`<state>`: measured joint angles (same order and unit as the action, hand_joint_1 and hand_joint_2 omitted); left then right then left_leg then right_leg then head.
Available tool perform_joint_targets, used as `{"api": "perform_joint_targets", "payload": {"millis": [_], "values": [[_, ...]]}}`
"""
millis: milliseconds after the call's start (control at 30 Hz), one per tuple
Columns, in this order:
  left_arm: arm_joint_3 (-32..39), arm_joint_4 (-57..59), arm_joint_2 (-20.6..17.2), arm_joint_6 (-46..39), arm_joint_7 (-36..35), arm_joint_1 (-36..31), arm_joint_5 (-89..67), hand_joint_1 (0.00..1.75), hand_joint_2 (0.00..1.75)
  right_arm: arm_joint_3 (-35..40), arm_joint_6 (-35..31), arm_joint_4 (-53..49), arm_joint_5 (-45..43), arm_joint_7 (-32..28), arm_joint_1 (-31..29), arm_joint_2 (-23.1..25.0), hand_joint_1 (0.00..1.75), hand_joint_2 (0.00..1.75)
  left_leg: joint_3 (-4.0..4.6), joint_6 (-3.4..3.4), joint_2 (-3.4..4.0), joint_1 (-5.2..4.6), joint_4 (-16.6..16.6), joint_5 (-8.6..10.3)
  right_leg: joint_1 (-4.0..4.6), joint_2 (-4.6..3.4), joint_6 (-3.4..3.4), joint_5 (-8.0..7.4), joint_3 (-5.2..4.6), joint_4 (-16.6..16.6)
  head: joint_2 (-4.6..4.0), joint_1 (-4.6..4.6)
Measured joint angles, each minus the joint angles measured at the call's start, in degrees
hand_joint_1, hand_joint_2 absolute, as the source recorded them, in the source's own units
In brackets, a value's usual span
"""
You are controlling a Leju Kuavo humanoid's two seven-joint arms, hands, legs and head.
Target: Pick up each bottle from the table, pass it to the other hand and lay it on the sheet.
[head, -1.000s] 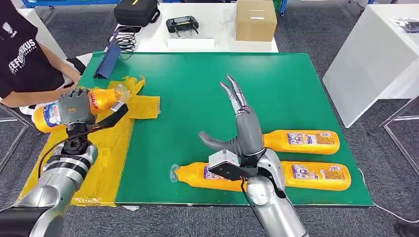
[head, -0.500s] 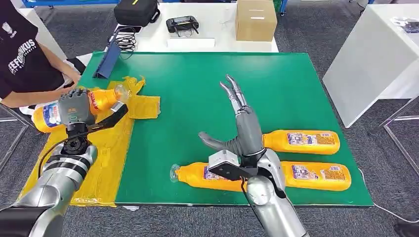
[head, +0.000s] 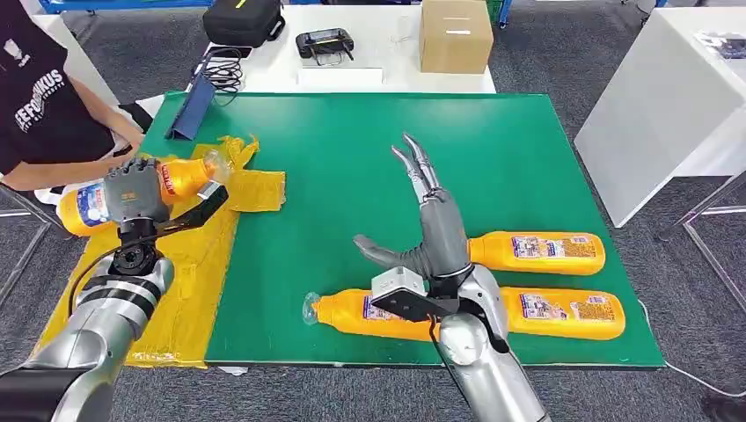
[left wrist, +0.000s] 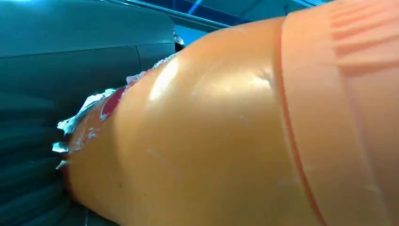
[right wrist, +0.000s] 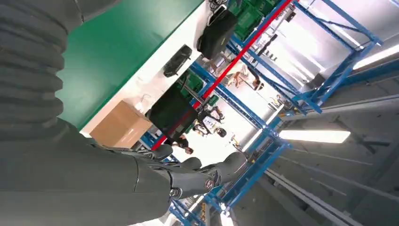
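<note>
My left hand (head: pixel 132 195) grips an orange bottle (head: pixel 180 178) above the yellow sheet (head: pixel 198 264) at the table's left side; the bottle lies sideways with its clear cap toward the table's middle. Up close in the left wrist view the bottle's orange body (left wrist: pixel 226 132) sits right against the hand. My right hand (head: pixel 433 220) is raised over the green table (head: pixel 352 158), open, fingers stretched forward and thumb out to the left, holding nothing. Three more orange bottles lie on the table: one (head: pixel 537 251) right of that hand, one (head: pixel 563 314) near the front edge, one (head: pixel 356 313) partly behind my right wrist.
A person in a black shirt (head: pixel 40 105) sits at the left, an arm close to my left hand. A blue folder (head: pixel 192 110) lies at the table's back left. Behind it a white table carries a cardboard box (head: pixel 455 35), a controller (head: pixel 325 42) and a black bag (head: pixel 244 19).
</note>
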<state>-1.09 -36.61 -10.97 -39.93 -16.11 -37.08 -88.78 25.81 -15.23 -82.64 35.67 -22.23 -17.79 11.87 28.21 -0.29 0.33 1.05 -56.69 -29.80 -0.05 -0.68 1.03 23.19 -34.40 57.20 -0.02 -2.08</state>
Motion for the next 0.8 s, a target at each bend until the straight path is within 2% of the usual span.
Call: {"api": "perform_joint_targets", "payload": {"millis": [200,233,300,333,467,800], "values": [[0.0,0.0,0.0,0.0,0.4,0.0,0.0,1.75,1.75,0.0,0.02,0.0,0.0,0.02,0.0,0.0,0.0,1.75,0.0,0.0,0.01,0.0,0.0,0.0,0.0,-0.01,0.0,0.0,-0.01,-0.02,0.0,0.0],[-0.26,0.09,0.48,0.0,2.86,0.25,-0.02,1.75,1.75,0.02,0.33,0.02,0.02,0.22,-0.12,0.0,0.0,1.75,-0.01,0.0,0.03,-0.01,0.0,-0.01,-0.01,-0.01,0.0,0.0,-0.01,-0.02,0.0,-0.02],[-0.87,1.0,1.79,-0.13,14.5,1.56,-0.04,1.75,1.75,0.28,1.49,0.5,0.06,0.83,-1.02,-0.37,0.0,1.75,0.0,0.0,-0.17,-0.07,0.0,0.0,-0.04,0.13,0.0,0.01,0.01,-0.02,0.0,-0.04],[-1.03,1.2,2.23,-0.13,16.91,2.37,-0.04,1.75,1.75,0.39,1.57,0.61,0.07,0.89,-1.27,-0.46,0.0,1.75,0.03,0.0,-0.24,-0.04,0.0,0.0,-0.02,0.17,0.0,0.01,0.02,-0.02,0.0,0.02],[-1.77,2.06,3.8,-0.13,18.19,4.44,-0.04,1.75,1.75,0.74,1.88,1.12,0.07,1.22,-1.66,-0.63,0.0,1.75,0.03,0.01,0.05,-0.04,0.0,-0.01,-0.03,-0.02,0.01,-0.01,-0.01,-0.02,0.0,0.0],[-2.16,2.86,4.42,-0.13,18.27,4.73,-0.04,1.75,1.75,0.9,1.88,1.95,0.07,1.27,-1.94,-0.94,0.0,1.75,0.04,0.0,-0.18,0.0,0.0,-0.01,-0.01,0.04,0.0,0.0,-0.03,-0.02,0.0,-0.02]]}}
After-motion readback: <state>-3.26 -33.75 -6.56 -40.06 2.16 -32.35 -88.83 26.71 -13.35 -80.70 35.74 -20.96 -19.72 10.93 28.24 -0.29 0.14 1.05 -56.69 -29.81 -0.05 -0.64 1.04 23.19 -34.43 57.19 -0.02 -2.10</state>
